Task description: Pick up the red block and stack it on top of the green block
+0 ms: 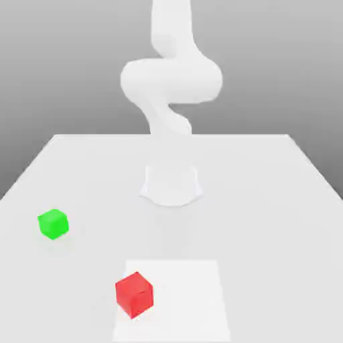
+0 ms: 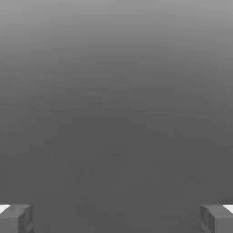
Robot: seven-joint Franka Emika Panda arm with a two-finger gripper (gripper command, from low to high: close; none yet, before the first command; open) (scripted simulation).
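The red block (image 1: 134, 295) sits on the white table near its front edge, on a paler square patch. The green block (image 1: 53, 224), a little smaller, rests on the table toward the exterior view's left, farther back than the red one and well apart from it. My arm (image 1: 171, 80) rises from its base at the table's middle and bends upward past the top of the exterior view, far above both blocks. In the hand view my gripper (image 2: 116, 219) is open, its grey fingertips (image 2: 16, 219) spread wide with nothing between them, facing a plain grey backdrop.
The arm's round base (image 1: 171, 185) stands at the middle of the table (image 1: 268, 214), behind both blocks. A paler square patch (image 1: 187, 301) marks the front centre, under the red block. The table's edges slope off at both sides.
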